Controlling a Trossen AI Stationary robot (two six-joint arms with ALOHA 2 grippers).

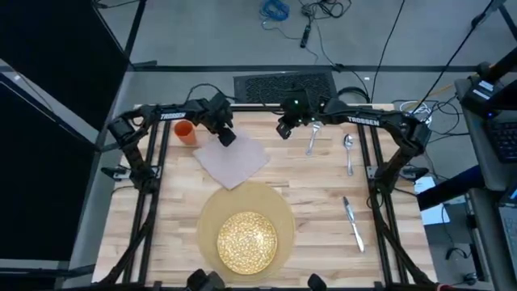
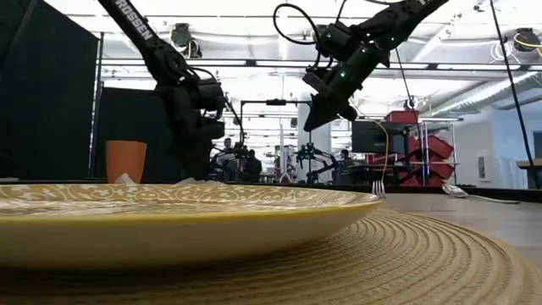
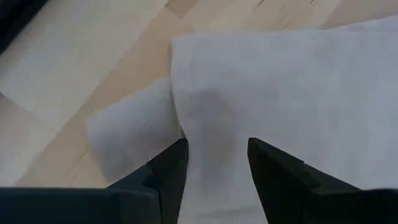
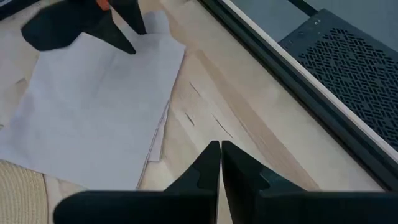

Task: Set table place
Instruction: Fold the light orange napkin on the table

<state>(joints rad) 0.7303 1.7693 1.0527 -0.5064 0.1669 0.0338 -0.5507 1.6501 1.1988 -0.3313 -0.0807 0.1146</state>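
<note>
— Napkin (image 1: 233, 157): where is it, and what holds it?
— Flat on the pale plank table (image 1: 323, 202), far-left of centre, one corner rumpled. The left gripper (image 3: 214, 162) is down on that corner, fingers apart with cloth between them.
— And the plate (image 1: 248, 240)?
— Round, gold-speckled, nothing on it, centred on the woven tan mat (image 1: 212, 214) at the near edge.
— Other pieces?
— Orange cup (image 1: 184, 132) just left of the napkin; steel fork (image 1: 311, 139) and spoon (image 1: 348, 150) at the far right, knife (image 1: 353, 222) nearer.
— The right gripper (image 4: 220, 163)?
— Raised above bare wood between napkin and fork, fingers together, holding nothing.
</note>
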